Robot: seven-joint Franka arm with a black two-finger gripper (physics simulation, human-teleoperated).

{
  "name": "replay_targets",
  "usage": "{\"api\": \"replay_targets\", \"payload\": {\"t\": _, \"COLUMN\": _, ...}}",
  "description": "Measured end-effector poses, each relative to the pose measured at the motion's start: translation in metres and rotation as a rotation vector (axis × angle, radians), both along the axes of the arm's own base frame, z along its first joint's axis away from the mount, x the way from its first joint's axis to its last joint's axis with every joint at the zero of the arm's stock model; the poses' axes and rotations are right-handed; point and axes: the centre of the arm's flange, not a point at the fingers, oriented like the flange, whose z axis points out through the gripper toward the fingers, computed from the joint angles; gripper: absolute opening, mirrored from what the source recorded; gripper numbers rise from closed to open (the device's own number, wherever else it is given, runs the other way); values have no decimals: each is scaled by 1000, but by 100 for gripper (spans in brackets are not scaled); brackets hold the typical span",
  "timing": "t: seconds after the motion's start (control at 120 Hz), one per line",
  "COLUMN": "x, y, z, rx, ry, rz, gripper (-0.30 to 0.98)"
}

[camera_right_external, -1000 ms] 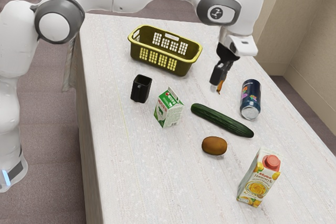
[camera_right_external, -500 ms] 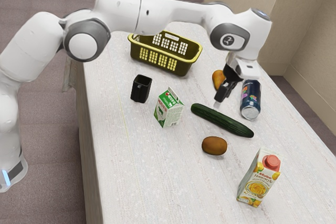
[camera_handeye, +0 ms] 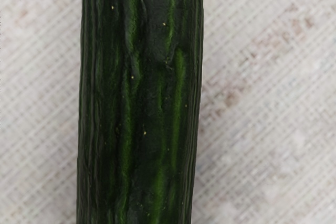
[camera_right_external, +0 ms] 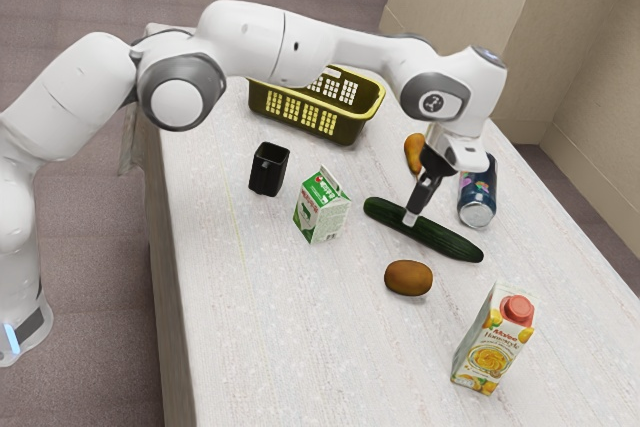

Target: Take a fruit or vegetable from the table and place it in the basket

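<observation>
My gripper (camera_right_external: 412, 215) is low at the dark green cucumber (camera_right_external: 446, 240), over the half of it nearer the milk carton. From this side I cannot make out whether it is open or shut. The cucumber lies flat on the table. In the wrist view the ridged cucumber (camera_handeye: 139, 98) runs lengthwise close under my hand. A brown kiwi (camera_right_external: 408, 278) and an orange-yellow mango (camera_right_external: 413, 151) also lie on the table, the mango behind my hand. The yellow-green basket (camera_right_external: 310, 116) stands farther back, partly hidden by the arm.
Between cucumber and black cup (camera_right_external: 268, 169) stands a green-and-white milk carton (camera_right_external: 321, 207). A dark blue can (camera_right_external: 478, 193) is close beside my hand, towards the exterior view's right. A juice carton (camera_right_external: 492, 343) stands at the near end of the table (camera_right_external: 300, 347).
From near the mango, my hand has come across and down to the cucumber. The mango, hidden behind the gripper at first, is now partly in sight. The objects on the table have stayed put.
</observation>
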Motion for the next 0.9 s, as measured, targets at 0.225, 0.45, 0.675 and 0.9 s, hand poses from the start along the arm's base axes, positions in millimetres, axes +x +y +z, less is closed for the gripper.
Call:
{"api": "replay_targets", "payload": {"t": 0.225, "x": 3, "y": 0, "z": -13, "rx": -3, "ry": 10, "rz": 29, "gripper": 69}}
{"api": "replay_targets", "payload": {"t": 0.45, "x": 6, "y": -5, "z": -25, "rx": -4, "ry": 17, "rz": 39, "gripper": 69}}
{"api": "replay_targets", "payload": {"t": 0.675, "x": 7, "y": -6, "z": -32, "rx": -5, "ry": 20, "rz": 51, "gripper": 69}}
{"api": "replay_targets", "payload": {"t": 0.9, "x": 7, "y": 0, "z": -39, "rx": 6, "ry": 17, "rz": 68, "gripper": 32}}
